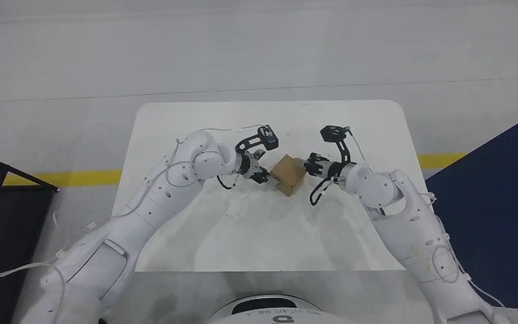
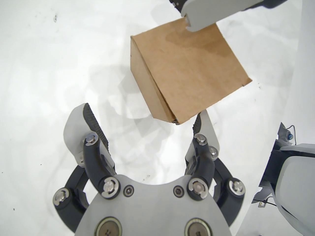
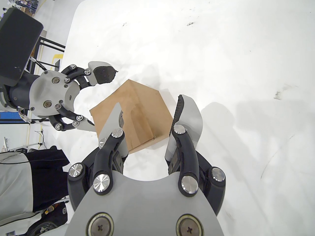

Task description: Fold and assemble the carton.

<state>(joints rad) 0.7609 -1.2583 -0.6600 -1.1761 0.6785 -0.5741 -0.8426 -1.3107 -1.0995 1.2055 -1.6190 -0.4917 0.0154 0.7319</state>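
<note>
A small brown carton [image 1: 287,172] sits folded into a box shape in the middle of the white table [image 1: 340,235]. My left gripper [image 1: 259,172] is open just beside one bottom corner of the carton [image 2: 187,69], and one of its fingertips [image 2: 200,124] is close to that corner. My right gripper [image 1: 312,168] is open on the opposite side and straddles a corner of the carton [image 3: 145,104]. One of its fingers [image 3: 115,119] lies over the top face, the other [image 3: 183,110] beside the side wall. The left gripper [image 3: 96,99] stands open beside the box.
The table's surface bears small scuff marks [image 3: 279,94]. Its rounded far corner [image 3: 78,8] lies beyond the left gripper, with a black stand [image 3: 17,45] on the floor past it. The tabletop around the box is bare.
</note>
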